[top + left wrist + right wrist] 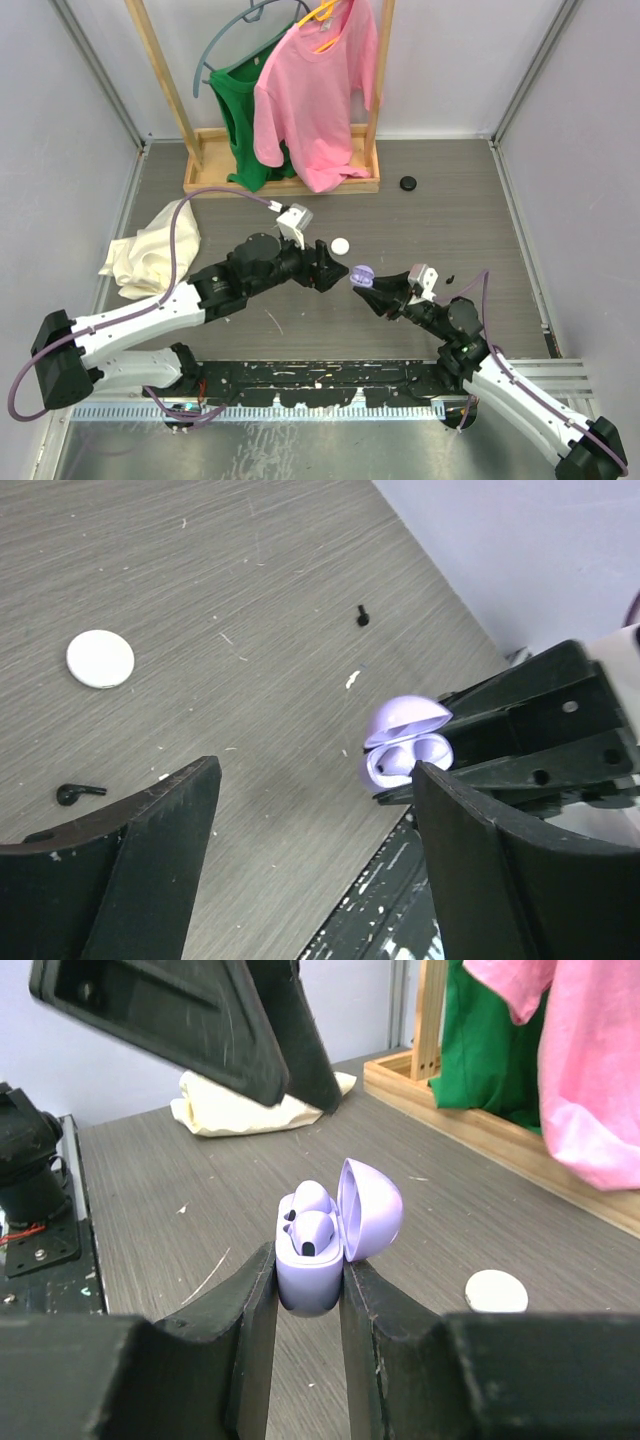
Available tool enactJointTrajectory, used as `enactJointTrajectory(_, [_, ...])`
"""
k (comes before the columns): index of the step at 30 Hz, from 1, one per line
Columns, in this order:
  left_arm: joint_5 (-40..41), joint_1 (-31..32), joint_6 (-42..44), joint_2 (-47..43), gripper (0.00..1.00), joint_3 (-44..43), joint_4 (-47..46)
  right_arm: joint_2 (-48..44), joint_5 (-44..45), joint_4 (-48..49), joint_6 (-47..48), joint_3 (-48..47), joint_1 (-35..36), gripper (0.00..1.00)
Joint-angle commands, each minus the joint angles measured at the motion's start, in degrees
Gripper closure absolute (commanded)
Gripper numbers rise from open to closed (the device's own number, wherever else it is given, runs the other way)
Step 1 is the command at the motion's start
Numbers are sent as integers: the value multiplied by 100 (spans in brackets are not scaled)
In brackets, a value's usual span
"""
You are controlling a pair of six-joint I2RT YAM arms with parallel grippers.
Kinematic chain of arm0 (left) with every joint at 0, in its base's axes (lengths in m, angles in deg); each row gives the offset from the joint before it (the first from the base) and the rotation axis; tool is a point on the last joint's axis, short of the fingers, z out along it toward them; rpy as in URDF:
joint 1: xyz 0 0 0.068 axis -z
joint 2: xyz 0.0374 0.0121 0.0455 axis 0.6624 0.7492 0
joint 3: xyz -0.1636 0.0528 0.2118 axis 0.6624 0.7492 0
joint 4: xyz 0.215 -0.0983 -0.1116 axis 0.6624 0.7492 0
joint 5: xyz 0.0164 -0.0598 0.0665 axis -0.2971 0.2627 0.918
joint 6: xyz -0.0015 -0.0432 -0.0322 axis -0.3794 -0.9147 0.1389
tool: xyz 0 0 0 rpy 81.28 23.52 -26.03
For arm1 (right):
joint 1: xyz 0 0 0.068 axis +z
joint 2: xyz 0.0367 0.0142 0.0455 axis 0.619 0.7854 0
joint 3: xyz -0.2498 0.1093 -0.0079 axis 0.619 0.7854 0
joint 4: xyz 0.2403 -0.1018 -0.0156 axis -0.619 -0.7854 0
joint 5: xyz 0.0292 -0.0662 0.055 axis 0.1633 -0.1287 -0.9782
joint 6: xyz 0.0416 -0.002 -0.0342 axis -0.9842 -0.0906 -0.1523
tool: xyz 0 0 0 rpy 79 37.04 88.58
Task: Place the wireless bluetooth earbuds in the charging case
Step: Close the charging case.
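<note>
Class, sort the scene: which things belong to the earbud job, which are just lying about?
Job: lilac charging case, lilac earbuds inside it, black earbud on table, right claw holding case.
Lying about: white disc, black disc, cream cloth, pink shirt, green shirt.

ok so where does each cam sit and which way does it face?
Top external: above and behind the arms, looking down the table toward the clothes rack; the left arm and right arm show.
Left wrist: on the left arm, looking down at the table; the open left gripper frames the view.
Right wrist: on the right arm, looking low across the table toward the rack; the right gripper clamps the charging case.
Shared: all three show the open lilac case and the white disc.
</note>
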Motion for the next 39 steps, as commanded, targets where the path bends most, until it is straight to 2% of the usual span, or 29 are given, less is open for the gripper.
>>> enactJointTrajectory(1, [-1036, -265, -443, -282, 19, 7, -243, 264, -345, 536, -44, -78, 10, 99])
enactJointTrajectory(11, [-2007, -434, -1037, 314, 17, -224, -401, 638, -864, 1016, -158, -96, 17, 99])
enactJointTrajectory(17, [-2524, -436, -1367, 746, 20, -290, -835, 714, -1024, 1063, -181, -122, 12, 99])
enactJointTrajectory(29, [-3288, -461, -1543, 714, 25, 15, -1897, 855, -1110, 1120, -213, -142, 14, 99])
enactJointTrajectory(39, [-3735, -525, -1632, 602, 30, 35, -2126, 909, -1084, 1126, -221, -129, 17, 99])
